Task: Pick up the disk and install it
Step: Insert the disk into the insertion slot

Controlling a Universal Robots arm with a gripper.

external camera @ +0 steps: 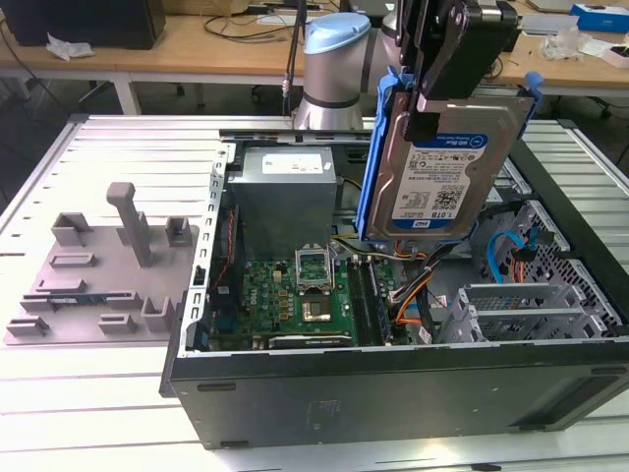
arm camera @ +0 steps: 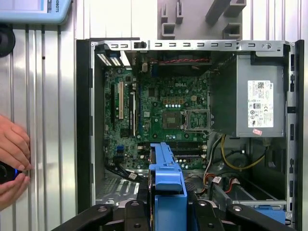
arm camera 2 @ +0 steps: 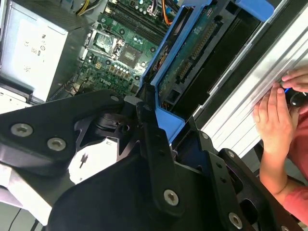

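At the exterior view's left, a grey fixture tray (external camera: 98,285) with upright posts lies on the slatted table (external camera: 98,403), with no drive on it. Just beside it stands the open computer case (external camera: 393,393), with its power supply (external camera: 285,192) at the back and the green motherboard (external camera: 295,295) below.

Further right, the disk (external camera: 447,172) hangs in the air above the case interior. It is upright, its white-and-blue label faces the camera, and its blue carrier frames the edges. The end effector (external camera: 437,103) is clenched on the disk's upper end. In the first wrist view the carrier (arm camera: 166,183) juts out between the black fingers over the motherboard.

At the exterior view's right sits the metal drive cage (external camera: 531,305), with cables near it. The pick-up looks done and the work appears to be in the carry-to-install step. Seating the drive would call for squaring the carrier with its bay and keeping clear of the loose cables.

In the second wrist view a person's hand (arm camera 2: 274,115) rests on the table just beside the case.
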